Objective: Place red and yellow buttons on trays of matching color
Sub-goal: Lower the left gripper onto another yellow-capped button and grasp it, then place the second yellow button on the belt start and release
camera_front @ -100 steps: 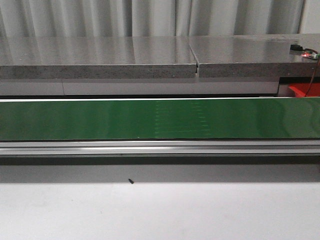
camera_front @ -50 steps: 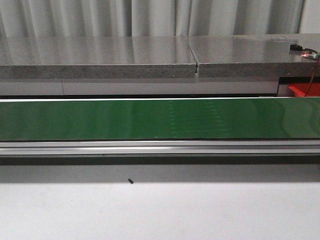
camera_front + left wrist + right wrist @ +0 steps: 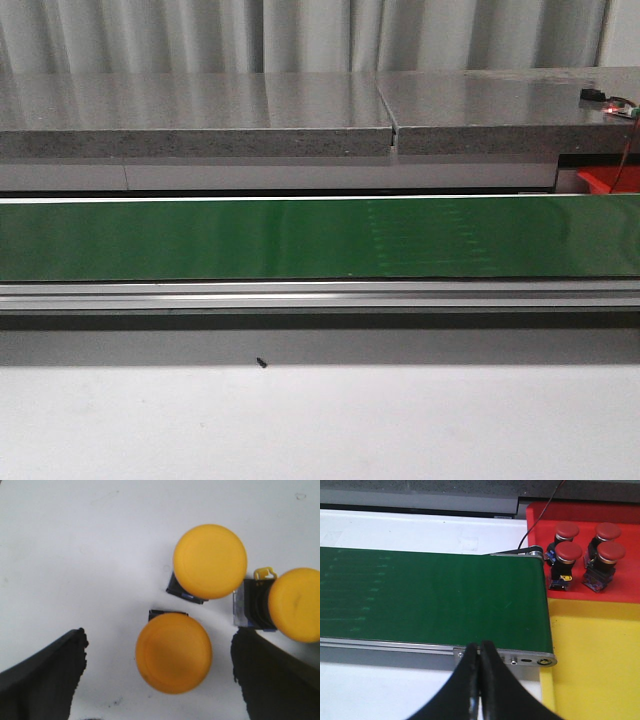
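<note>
In the left wrist view, three yellow buttons rest on a white surface. One yellow button point(image 3: 173, 652) sits between the spread fingers of my open left gripper point(image 3: 159, 645), untouched by either finger. A second yellow button point(image 3: 210, 561) stands beyond it and a third point(image 3: 295, 604) stands upright by one finger. In the right wrist view, my right gripper point(image 3: 480, 652) is shut with nothing in it, hovering over the belt's near rail. Several red buttons point(image 3: 568, 551) stand on the red tray point(image 3: 540, 515). The yellow tray point(image 3: 595, 655) beside it is bare. Neither gripper shows in the front view.
A long green conveyor belt point(image 3: 300, 238) runs across the front view with a metal rail point(image 3: 300, 296) along its near side. Grey stone-topped counters point(image 3: 200, 110) stand behind it. A small dark speck point(image 3: 261, 362) lies on the white table. The belt end point(image 3: 540, 605) meets the trays.
Faint light marks on the green belt have drifted to the right, so the belt is running. Nothing else in the front view has moved.
</note>
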### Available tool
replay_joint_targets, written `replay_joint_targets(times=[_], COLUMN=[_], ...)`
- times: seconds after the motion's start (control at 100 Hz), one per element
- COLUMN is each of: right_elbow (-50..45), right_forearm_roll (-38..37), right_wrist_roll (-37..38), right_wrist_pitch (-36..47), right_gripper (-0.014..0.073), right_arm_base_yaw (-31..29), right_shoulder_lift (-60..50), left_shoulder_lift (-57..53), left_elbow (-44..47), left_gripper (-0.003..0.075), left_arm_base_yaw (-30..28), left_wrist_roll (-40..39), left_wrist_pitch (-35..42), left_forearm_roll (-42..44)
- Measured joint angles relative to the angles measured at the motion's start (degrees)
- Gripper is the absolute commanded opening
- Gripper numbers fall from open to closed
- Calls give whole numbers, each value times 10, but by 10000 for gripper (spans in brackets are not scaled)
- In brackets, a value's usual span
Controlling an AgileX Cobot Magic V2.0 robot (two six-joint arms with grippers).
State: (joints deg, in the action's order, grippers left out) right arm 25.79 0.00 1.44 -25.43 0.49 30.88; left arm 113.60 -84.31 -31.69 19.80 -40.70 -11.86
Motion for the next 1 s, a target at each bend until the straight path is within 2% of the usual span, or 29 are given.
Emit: replay_joint_targets(times=[0.18,0.37,0.47,0.78,1.0], right_elbow=[0,0,0,0,0], right_forearm_roll=[0,0,0,0,0], right_wrist_roll=[0,0,0,0,0], right_wrist_pitch=[0,0,0,0,0], right_gripper=[-67,-67,-67,-67,-67], right_arm_base_yaw=[0,0,0,0,0], right_shoulder_lift=[0,0,0,0,0], left_shoulder_lift=[26,29,29,23,-53], left_elbow=[0,0,0,0,23], left_gripper=[484,290,230,221,221], left_arm_base_yaw=[1,2,2,2,2], left_wrist_roll=[0,0,0,0,0], left_wrist_pitch=[17,21,23,3,-11], left_forearm_roll=[-3,-3,-3,-3,-3])
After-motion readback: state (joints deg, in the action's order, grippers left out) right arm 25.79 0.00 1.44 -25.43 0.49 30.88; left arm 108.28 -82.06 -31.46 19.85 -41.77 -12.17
